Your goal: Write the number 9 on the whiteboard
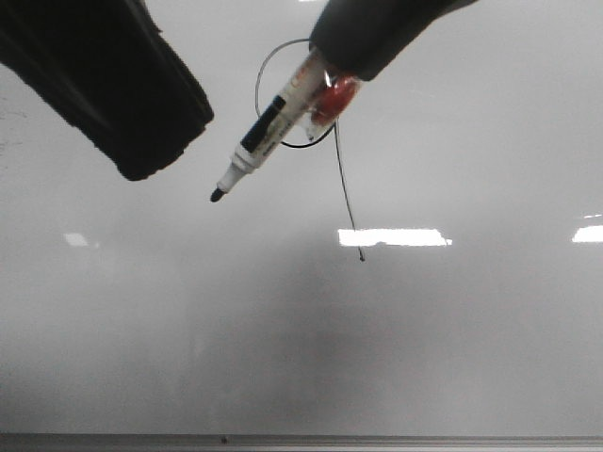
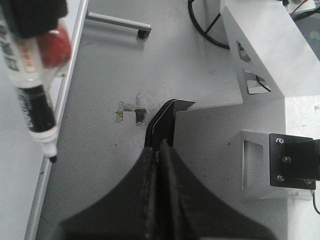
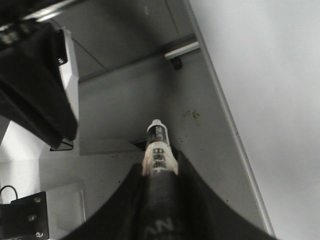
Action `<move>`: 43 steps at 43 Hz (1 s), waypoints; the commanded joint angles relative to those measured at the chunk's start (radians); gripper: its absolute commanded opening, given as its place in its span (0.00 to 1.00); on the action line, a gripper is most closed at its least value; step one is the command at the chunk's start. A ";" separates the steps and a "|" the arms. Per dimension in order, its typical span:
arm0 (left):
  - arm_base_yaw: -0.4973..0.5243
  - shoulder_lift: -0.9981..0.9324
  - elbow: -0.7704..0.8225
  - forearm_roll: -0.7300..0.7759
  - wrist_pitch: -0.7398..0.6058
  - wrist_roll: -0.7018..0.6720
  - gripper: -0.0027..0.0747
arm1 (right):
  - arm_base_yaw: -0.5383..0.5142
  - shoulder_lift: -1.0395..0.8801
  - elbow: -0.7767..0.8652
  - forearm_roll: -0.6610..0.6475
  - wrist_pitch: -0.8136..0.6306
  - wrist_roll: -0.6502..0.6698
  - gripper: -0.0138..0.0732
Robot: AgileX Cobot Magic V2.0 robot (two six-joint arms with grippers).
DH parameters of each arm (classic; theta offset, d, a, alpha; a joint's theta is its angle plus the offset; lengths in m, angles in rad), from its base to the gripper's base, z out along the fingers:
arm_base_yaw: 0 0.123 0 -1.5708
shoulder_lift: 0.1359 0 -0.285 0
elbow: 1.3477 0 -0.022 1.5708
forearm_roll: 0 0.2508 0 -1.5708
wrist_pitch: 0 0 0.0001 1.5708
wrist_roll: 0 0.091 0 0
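The whiteboard [image 1: 301, 330] fills the front view, with glare patches. The number 9 [image 1: 345, 184] is drawn on it in thin black line: a round loop partly hidden behind the marker, and a long slanted tail. My right gripper [image 1: 330, 80] is shut on a white and black marker [image 1: 268, 132] beside a red part [image 1: 335, 99]. The marker's black tip [image 1: 217, 195] points down-left, left of the tail. The right wrist view shows the marker [image 3: 159, 147] between the shut jaws [image 3: 160, 160] beside the whiteboard [image 3: 270, 100]. My left gripper [image 1: 141, 160] is shut and empty at the upper left, also in its wrist view [image 2: 159, 150].
A grey metal edge strip [image 1: 301, 440] runs along the board's bottom. The left wrist view shows the marker [image 2: 30, 90], the board's edge [image 2: 50, 165], grey floor, a caster leg [image 2: 117, 22], a white stand [image 2: 260, 45] and a black bracket [image 2: 295, 160].
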 commanded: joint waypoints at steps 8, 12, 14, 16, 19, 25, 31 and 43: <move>-0.006 -0.029 -0.032 -0.074 -0.043 -0.009 0.65 | 0.003 -0.040 -0.050 0.046 0.109 -0.021 0.09; -0.006 -0.029 -0.032 -0.074 -0.091 -0.009 0.67 | 0.004 -0.040 -0.050 0.062 0.119 -0.023 0.09; -0.006 -0.029 -0.032 -0.074 -0.118 -0.009 0.67 | 0.008 -0.040 -0.050 0.071 0.129 -0.023 0.09; -0.006 -0.029 -0.032 -0.074 -0.142 -0.009 0.67 | 0.020 -0.041 -0.050 0.070 0.132 -0.023 0.09; -0.006 -0.029 -0.032 -0.074 -0.164 -0.009 0.67 | 0.044 -0.041 -0.050 0.067 0.132 -0.023 0.09; -0.006 -0.029 -0.032 -0.076 -0.182 -0.009 0.67 | 0.101 -0.041 -0.050 0.068 0.132 -0.023 0.09; -0.006 -0.029 -0.032 -0.076 -0.164 -0.009 0.66 | 0.123 -0.041 -0.050 0.068 0.116 -0.023 0.09; -0.006 -0.029 -0.032 -0.076 -0.132 -0.007 0.31 | 0.123 -0.041 -0.050 0.074 0.110 -0.024 0.09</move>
